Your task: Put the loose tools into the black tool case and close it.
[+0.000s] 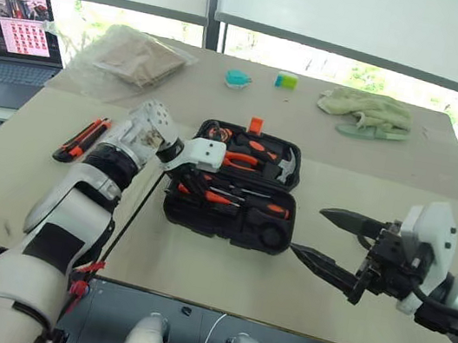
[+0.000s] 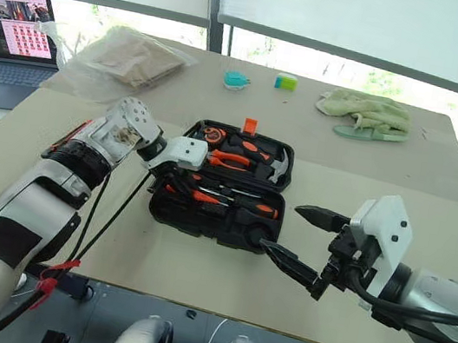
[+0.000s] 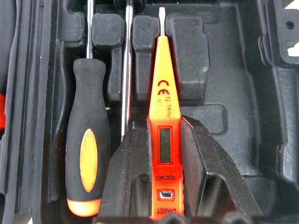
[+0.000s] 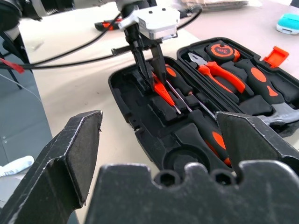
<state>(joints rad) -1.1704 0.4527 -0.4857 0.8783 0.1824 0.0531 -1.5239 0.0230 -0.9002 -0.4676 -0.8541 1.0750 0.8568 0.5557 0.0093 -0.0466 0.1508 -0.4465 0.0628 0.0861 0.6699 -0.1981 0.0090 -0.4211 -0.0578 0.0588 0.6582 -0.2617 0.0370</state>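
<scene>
Partly packed, lid open.
Your left gripper [image 4: 148,70] pinches the orange tester [image 3: 164,121] over its slot in the case [image 1: 230,220]; your right gripper [image 1: 328,238] gapes empty beside it; the knife [image 1: 81,139] lies left of the case.

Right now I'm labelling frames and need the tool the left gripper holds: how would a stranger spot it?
Start at the open black tool case on the beige table, at its near half. There the left gripper pinches a slim all-orange tester screwdriver over a moulded slot. Unlike the black-handled screwdriver beside it, it is flat, wholly orange, and has a small display window.
</scene>
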